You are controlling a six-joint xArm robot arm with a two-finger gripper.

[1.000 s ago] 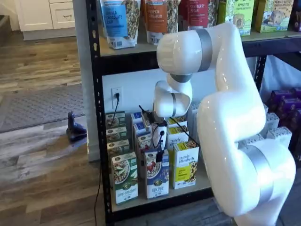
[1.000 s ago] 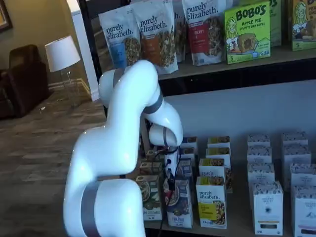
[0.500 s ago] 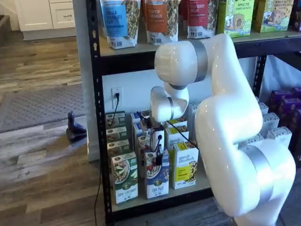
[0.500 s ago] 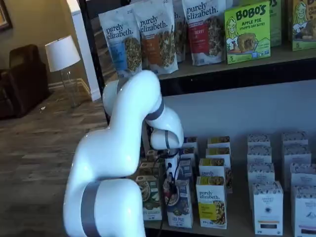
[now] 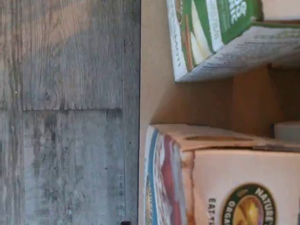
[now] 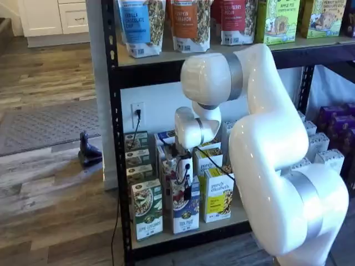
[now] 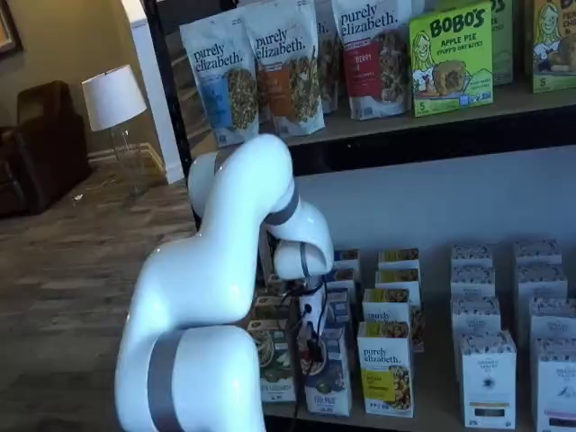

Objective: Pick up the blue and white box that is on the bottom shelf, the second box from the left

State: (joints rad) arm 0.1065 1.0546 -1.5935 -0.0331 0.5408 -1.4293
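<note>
On the bottom shelf (image 6: 233, 217), the cartons stand in rows running from near to far, each row holding one product, so that the front carton of a row can be taken without disturbing its neighbours. The blue and white box (image 6: 185, 209) stands upright at the near edge, at the head of its row. It sits between the green-and-white carton (image 6: 147, 213) on its left and the yellow carton (image 6: 217, 195) on its right, with narrow gaps on both sides. Both shelf views show the same arrangement; the box also appears at (image 7: 325, 378).

The gripper (image 6: 183, 178) has come down over the blue and white box, with the wrist pointing down and a black cable running beside it. This posture suits a grasp from above, since the neighbouring cartons leave little room at the sides. The fingers are not clearly separable in either shelf view; the jaws are judged to stand at full width, with nothing held between them.

The wrist view shows the box top close below the camera (image 5: 220, 183), with the green-and-white carton (image 5: 215, 37) beside it and the wood floor (image 5: 65, 112) beyond the shelf edge.

Judged stage: final descent before closing. The jaws must straddle the box without catching either neighbour.
</note>
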